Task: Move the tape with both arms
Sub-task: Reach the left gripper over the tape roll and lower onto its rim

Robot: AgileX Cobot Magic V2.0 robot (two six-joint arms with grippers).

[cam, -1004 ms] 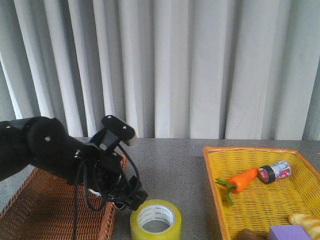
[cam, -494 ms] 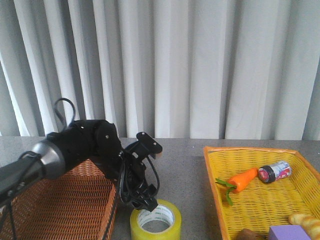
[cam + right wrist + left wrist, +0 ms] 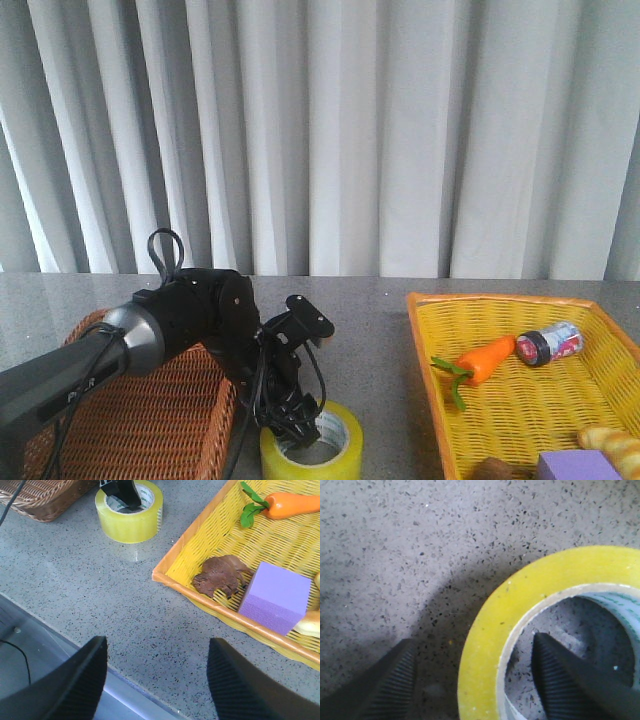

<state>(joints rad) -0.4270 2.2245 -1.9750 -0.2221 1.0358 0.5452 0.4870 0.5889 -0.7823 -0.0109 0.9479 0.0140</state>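
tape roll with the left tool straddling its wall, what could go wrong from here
The left tool has one finger inside the tape core and one outside. An off-centre close might tip or slide the roll on the smooth table. It also sits near the brown basket, so lifting could snag the rim.

Soft, even daylight-toned light fills the front view, the pale curtain [image 3: 400, 140] bright but not blown out, its folds shaded grey. The black left arm [image 3: 190, 320] reads as a dark mass with little detail. In the left wrist view, a broad soft shadow spreads over the speckled desk [image 3: 395, 540] beside the tape [image 3: 485, 645], whose yellow rim is slightly soft at close range; the near fingers [image 3: 390, 685] are dark but show their ribbing. The right wrist view is sharp and bright across the yellow basket [image 3: 210, 540], while its own fingers [image 3: 75, 680] loom blurred in the foreground.
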